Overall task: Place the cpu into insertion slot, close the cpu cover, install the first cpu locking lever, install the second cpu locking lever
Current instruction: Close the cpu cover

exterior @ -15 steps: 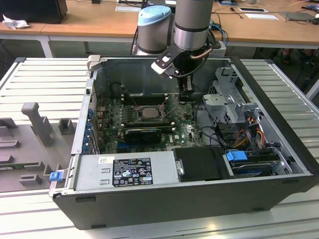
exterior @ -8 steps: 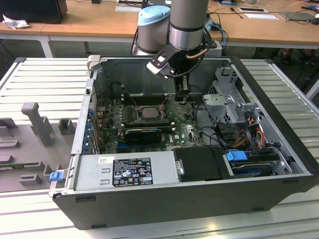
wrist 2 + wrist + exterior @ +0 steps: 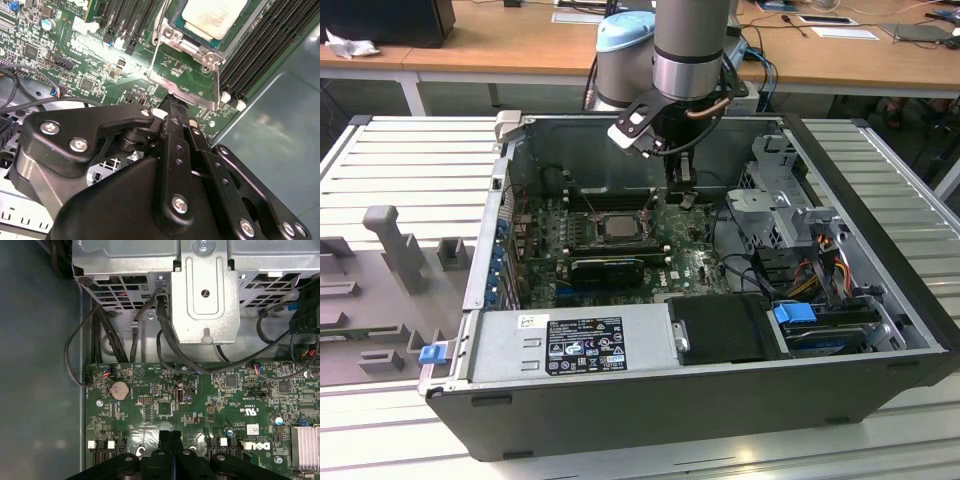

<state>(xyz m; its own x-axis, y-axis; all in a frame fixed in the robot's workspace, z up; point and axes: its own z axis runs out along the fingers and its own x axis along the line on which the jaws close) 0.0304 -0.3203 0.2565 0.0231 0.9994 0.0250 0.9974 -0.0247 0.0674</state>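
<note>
black linkage gripper (image 3: 172, 102): fingers clenched together, tips at free edge of thin silvery square metal cpu cover (image 3: 195, 96) | cover swung open; light, stiff, likely best taken by that edge | pale beige-silver square cpu (image 3: 215, 15) seated in dark-framed insertion slot (image 3: 200, 39), fragile

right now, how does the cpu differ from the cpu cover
The cpu is a solid pale plate; the cpu cover is a silvery frame whose window shows green board. The cpu lies in the insertion slot; the cpu cover is swung open beside it, not over the cpu. The gripper is at the cpu cover's edge, apart from the cpu. Both look squarish and metallic.
</note>
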